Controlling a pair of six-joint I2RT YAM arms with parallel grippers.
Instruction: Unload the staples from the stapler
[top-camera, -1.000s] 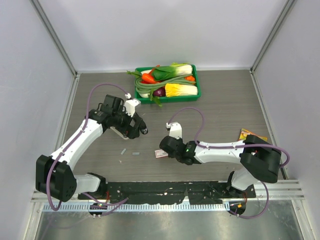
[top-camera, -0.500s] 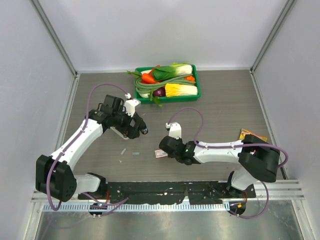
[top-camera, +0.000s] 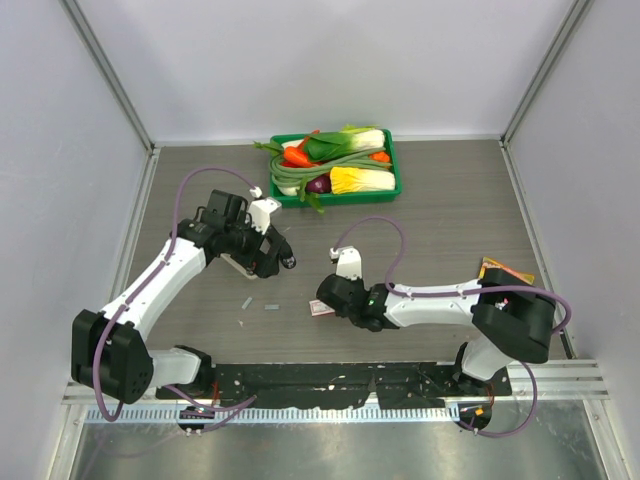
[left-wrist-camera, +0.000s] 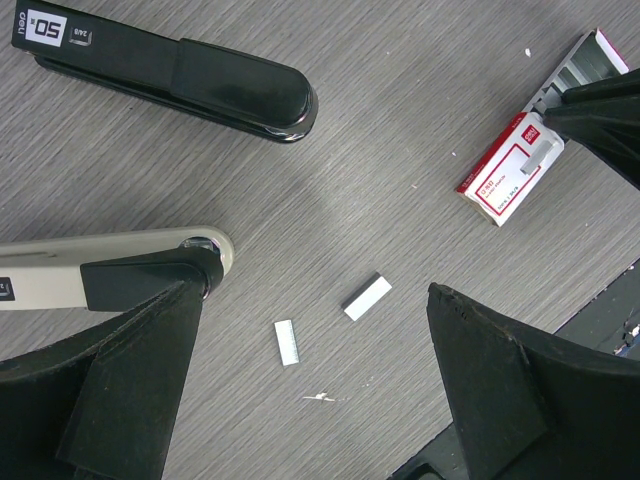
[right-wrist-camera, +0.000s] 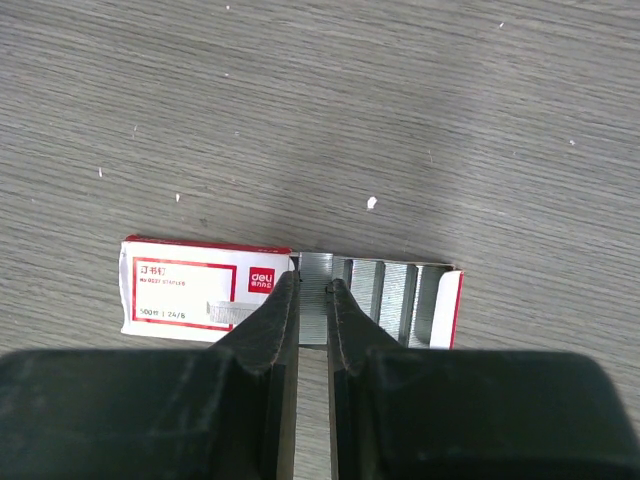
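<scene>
Two loose strips of staples lie on the table in the left wrist view, one (left-wrist-camera: 287, 342) below and left of the other (left-wrist-camera: 367, 297); they also show in the top view (top-camera: 246, 302). A black stapler (left-wrist-camera: 180, 75) and a beige stapler (left-wrist-camera: 110, 250) lie closed nearby. My left gripper (left-wrist-camera: 312, 330) hangs wide open and empty above the strips, its left finger beside the beige stapler. My right gripper (right-wrist-camera: 312, 285) is shut on a staple strip (right-wrist-camera: 316, 270) inside the open red-and-white staple box (right-wrist-camera: 200, 285), which holds several more strips.
A green tray (top-camera: 392, 170) of vegetables stands at the back centre. A yellow packet (top-camera: 497, 270) lies near the right arm's base. The table is enclosed by grey walls on three sides.
My right gripper has crept slightly down at the staple box. The left arm has not moved.
</scene>
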